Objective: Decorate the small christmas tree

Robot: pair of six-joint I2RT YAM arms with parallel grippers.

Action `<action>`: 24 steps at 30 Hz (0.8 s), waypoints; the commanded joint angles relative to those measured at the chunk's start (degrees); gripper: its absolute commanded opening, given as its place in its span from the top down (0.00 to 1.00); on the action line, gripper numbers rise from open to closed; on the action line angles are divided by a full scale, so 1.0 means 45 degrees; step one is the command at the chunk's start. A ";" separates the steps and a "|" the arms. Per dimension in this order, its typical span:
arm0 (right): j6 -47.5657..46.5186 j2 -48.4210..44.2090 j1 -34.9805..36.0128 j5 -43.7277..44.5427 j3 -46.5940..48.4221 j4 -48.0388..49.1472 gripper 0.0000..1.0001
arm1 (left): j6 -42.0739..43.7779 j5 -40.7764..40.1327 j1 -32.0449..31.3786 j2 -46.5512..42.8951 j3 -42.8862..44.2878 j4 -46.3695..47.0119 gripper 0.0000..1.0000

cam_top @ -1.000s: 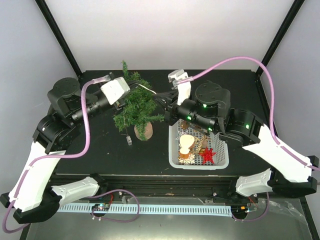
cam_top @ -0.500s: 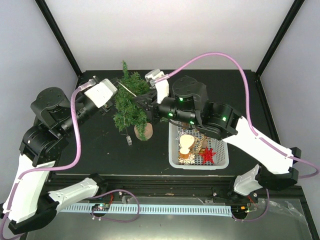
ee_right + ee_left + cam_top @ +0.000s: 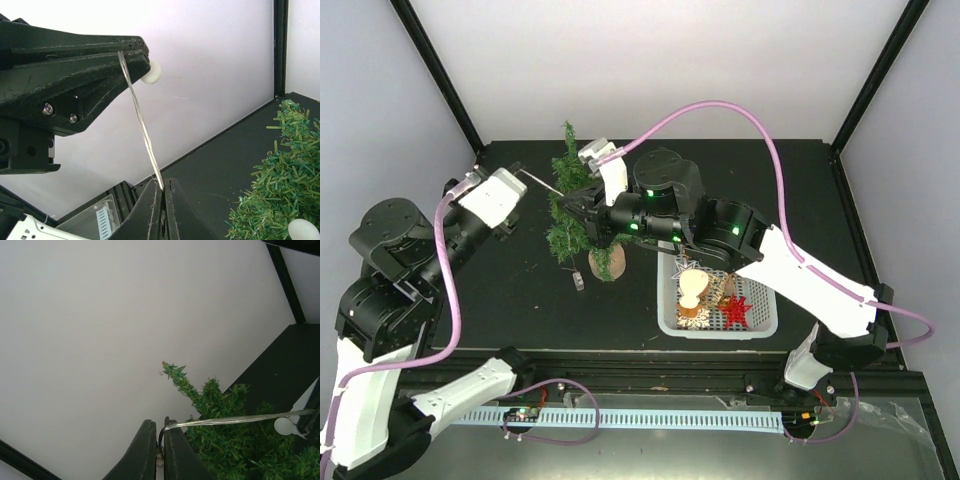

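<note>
Stringing the wire onto the tree, upright with the basket just on its right. Pinching the wire tight in both left gripper and right gripper, near the tree top. Next: loop it round the branches, gently, without tipping the tree.

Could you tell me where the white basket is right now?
In the top view, the white basket sits on the black table right of centre, just right of the wooden base of the small christmas tree.

The right arm hides part of the small christmas tree and the white basket.
</note>
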 commanded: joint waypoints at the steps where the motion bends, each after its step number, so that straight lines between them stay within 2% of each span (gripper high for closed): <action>1: -0.0060 -0.0023 0.0083 -0.0226 0.0285 -0.0766 0.94 | 0.0218 -0.1365 0.0253 -0.0411 0.0197 0.0503 0.98; 6: -0.0228 -0.0198 0.0088 0.0080 0.0712 -0.1139 0.80 | 0.0318 -0.1563 0.0295 -0.0494 0.0181 0.0598 0.98; 8: -0.0283 -0.0504 0.0081 0.0541 0.0668 -0.1144 0.66 | 0.0374 -0.1665 0.0310 -0.0532 0.0051 0.0699 0.98; 11: -0.0398 -0.1121 0.0089 0.1329 0.0372 -0.1050 0.54 | 0.0471 -0.1851 0.0338 -0.0634 -0.0303 0.0889 0.98; 24: -0.0870 -0.3392 0.0067 0.4034 -0.1232 -0.0702 0.50 | 0.1252 -0.3043 0.0719 -0.0913 -0.1564 0.1906 0.99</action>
